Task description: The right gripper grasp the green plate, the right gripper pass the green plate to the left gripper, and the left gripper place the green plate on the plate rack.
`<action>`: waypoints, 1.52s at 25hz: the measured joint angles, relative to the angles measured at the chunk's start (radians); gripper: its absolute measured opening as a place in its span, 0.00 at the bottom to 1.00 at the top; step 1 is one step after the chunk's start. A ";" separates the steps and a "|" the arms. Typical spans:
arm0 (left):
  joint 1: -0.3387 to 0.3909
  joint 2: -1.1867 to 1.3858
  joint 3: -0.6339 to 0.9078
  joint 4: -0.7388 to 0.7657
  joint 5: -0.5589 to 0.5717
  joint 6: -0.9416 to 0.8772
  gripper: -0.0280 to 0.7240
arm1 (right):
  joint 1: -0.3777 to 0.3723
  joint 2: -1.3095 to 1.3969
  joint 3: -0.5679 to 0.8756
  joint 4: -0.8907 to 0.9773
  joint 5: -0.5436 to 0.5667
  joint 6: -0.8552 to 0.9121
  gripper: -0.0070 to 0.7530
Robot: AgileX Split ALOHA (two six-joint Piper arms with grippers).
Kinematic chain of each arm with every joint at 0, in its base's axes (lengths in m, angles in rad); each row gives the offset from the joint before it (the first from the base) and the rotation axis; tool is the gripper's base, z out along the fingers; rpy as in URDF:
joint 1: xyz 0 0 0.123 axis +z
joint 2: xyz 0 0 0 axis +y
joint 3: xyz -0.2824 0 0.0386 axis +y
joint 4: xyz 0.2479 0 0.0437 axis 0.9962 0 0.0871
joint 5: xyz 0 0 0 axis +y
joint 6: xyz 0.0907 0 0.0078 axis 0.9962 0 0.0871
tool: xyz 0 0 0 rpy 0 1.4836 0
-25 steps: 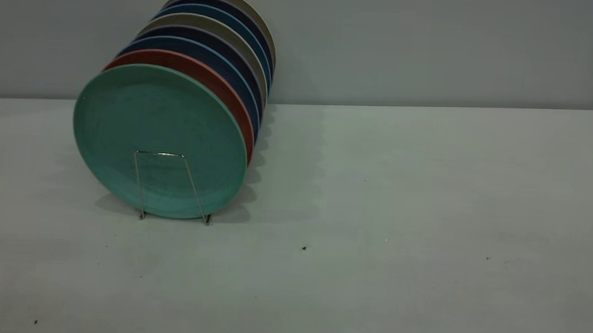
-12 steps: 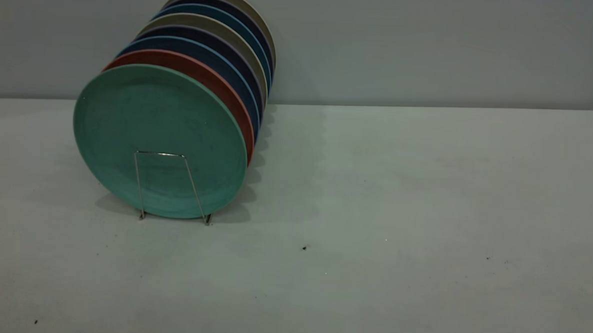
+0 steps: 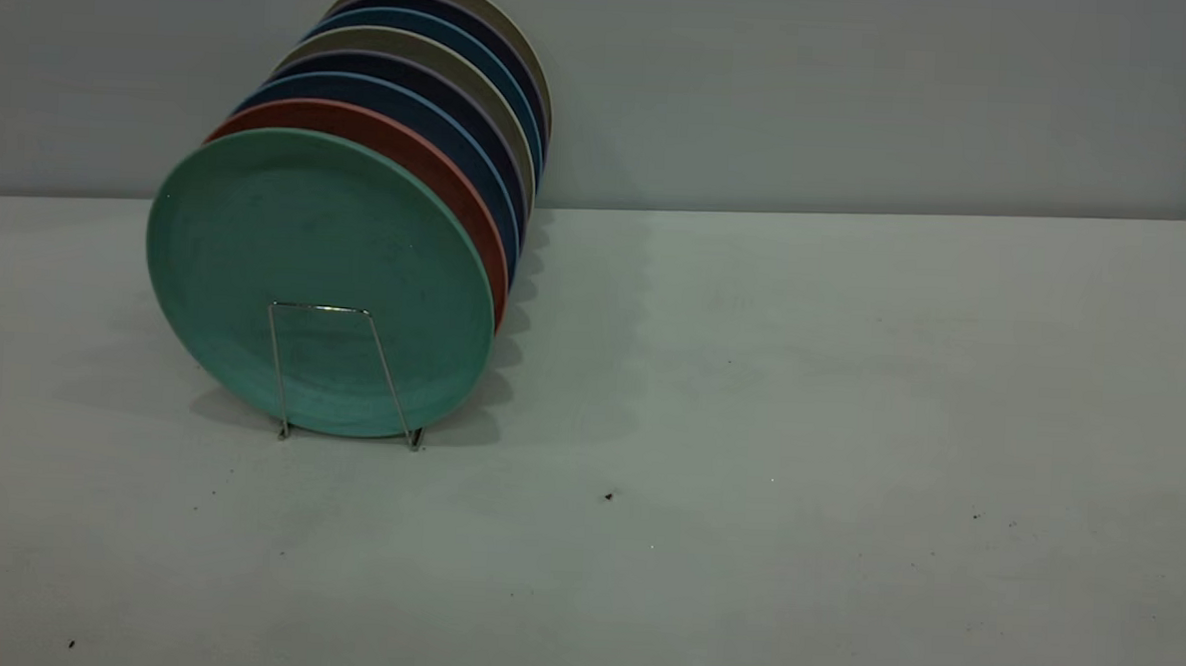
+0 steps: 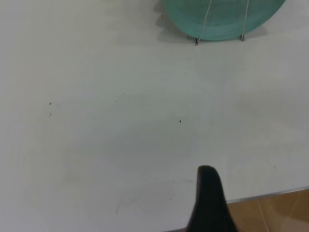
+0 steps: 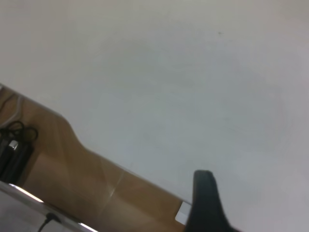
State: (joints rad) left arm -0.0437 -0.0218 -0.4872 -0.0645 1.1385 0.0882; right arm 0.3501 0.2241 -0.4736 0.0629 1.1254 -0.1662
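**Caller:** Plates all lined up on edge, and the green plate stands at the front of the row, upright in the plate rack, its wire loop crossing the lower face. Right behind it sits the salmon-pink plate, then the dark blue plates.

**Analyst:** So by the look of it the placing is finished. Where are the arms?

**Caller:** Neither shows in the exterior view. The left gripper hangs over the near edge of the white table, well apart from the rack, carrying nothing. Only one dark finger shows, so whether its jaws are wide or narrow I cannot tell.

**Analyst:** And the other one?

**Caller:** Same story: the right gripper is out by a table edge with wooden floor below, one finger visible, nothing held, spread unknown.

**Analyst:** Grasp, handover and racking all appear done; I judge nothing is left but parking.
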 joint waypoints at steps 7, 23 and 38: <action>0.000 0.000 0.000 0.000 0.000 -0.001 0.77 | 0.000 0.000 0.000 0.002 0.000 0.002 0.73; 0.000 0.000 0.000 0.000 0.000 -0.001 0.77 | -0.308 -0.228 0.001 0.008 0.003 0.002 0.73; 0.000 0.000 0.000 0.000 0.000 -0.001 0.77 | -0.325 -0.241 0.001 0.008 0.010 0.002 0.73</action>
State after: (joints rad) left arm -0.0437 -0.0218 -0.4872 -0.0645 1.1382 0.0875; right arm 0.0254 -0.0165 -0.4725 0.0704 1.1355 -0.1640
